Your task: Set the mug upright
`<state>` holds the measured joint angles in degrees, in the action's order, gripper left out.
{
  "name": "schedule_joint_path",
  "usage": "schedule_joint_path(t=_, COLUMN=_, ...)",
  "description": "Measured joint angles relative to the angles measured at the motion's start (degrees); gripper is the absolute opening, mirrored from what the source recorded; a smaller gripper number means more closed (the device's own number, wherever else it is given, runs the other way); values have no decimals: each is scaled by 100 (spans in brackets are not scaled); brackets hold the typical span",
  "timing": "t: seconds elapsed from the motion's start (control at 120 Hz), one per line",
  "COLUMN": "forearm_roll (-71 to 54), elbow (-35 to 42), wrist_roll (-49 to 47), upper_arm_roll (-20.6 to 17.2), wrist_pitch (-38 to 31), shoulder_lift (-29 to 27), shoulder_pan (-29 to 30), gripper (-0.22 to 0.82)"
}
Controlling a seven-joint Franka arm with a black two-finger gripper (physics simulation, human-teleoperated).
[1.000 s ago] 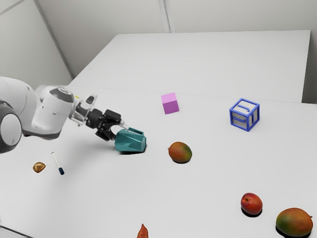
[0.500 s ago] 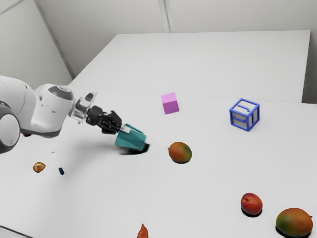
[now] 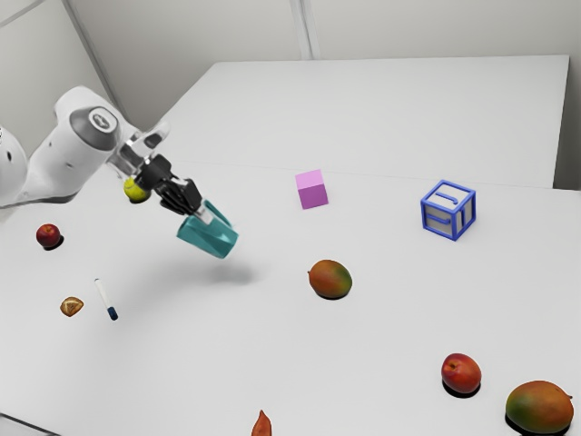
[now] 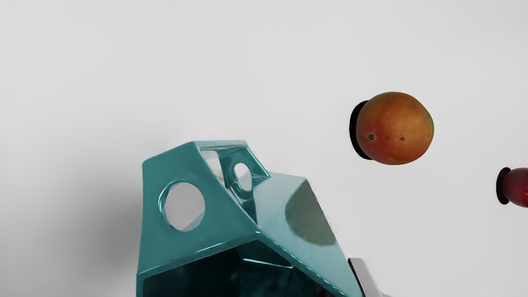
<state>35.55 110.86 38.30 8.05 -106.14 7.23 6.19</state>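
A smooth white table (image 3: 408,345) spreads under soft, even light. A thin seam crosses it, short of the far edge. Beyond that edge stands a pale grey wall (image 3: 436,27) with an upright strip (image 3: 306,27), apparently a panel joint; a side wall (image 3: 27,64) slants along the exterior view's left.

Bright, even light washes the tabletop (image 3: 390,118) in pale grey. Below the claw (image 3: 201,215) and the mug (image 3: 207,236) spreads a broad, soft-edged shadow, faint at its rim (more smoke than ink). The wrist view is bright too: a black crescent of shadow hugs the mango (image 4: 396,128) on its side nearer the mug, and diffuse grey shade lies across the mug from the mango. Glossy glints trace the mug's edges, a milky sheen covers the facet beside the claw, and its hollow sinks into near-black.
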Motion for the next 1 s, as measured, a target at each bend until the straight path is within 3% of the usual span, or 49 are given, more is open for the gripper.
schedule_joint_path(t=0.217, forearm_roll=-1831, elbow=-120, wrist_roll=-803, upper_arm_roll=-436, wrist_pitch=-70, shoulder_lift=-136, shoulder_pan=-2, gripper=-18)
schedule_joint_path(t=0.408, forearm_roll=-2721, elbow=-3, wrist_roll=-1439, upper_arm_roll=-685, wrist_pitch=-464, shoulder_lift=-167, shoulder_pan=6, gripper=-18)
schedule_joint_path(t=0.733, forearm_roll=-3207, elbow=459, wrist_roll=-2261, upper_arm_roll=-847, wrist_pitch=-1401, shoulder_lift=-27, shoulder_pan=-14, gripper=-18)
schedule_joint_path(t=1.0, forearm_roll=-3376, elbow=514, wrist_roll=-2687, upper_arm_roll=-873, wrist_pitch=-1786, shoulder_lift=279, shoulder_pan=-13, gripper=-18)
